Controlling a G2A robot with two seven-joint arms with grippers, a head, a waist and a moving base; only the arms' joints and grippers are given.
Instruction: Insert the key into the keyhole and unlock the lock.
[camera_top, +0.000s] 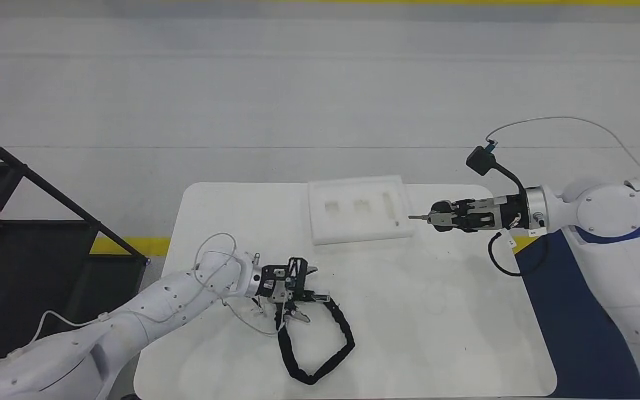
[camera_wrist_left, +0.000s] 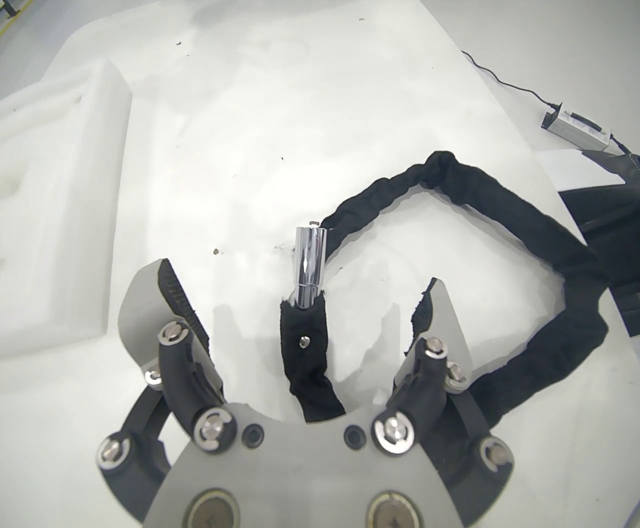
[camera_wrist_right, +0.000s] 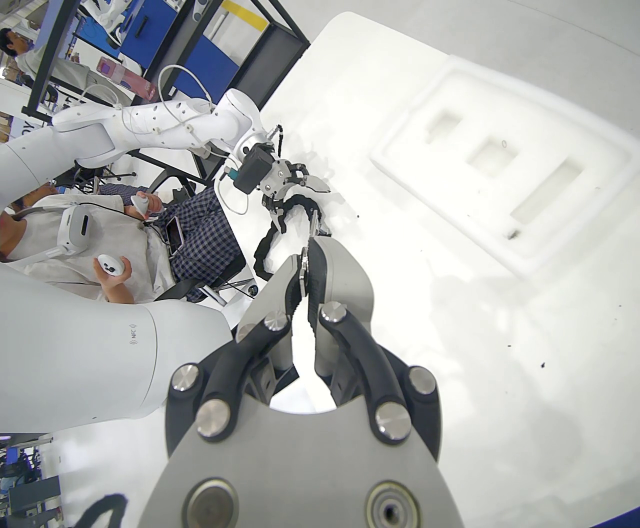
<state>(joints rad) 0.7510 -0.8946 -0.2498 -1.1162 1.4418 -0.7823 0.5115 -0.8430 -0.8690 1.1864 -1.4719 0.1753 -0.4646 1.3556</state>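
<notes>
Our left claw sits open astride the chrome barrel of the lock, seemingly to steady it, while our right claw, well away from the lock, pinches the key ready.

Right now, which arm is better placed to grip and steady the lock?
Left. The left gripper is open astride the lock at its chrome end; the right gripper is shut on the key, far off beside the foam tray.

White table, foam tray (far edge), black chain lock
</notes>
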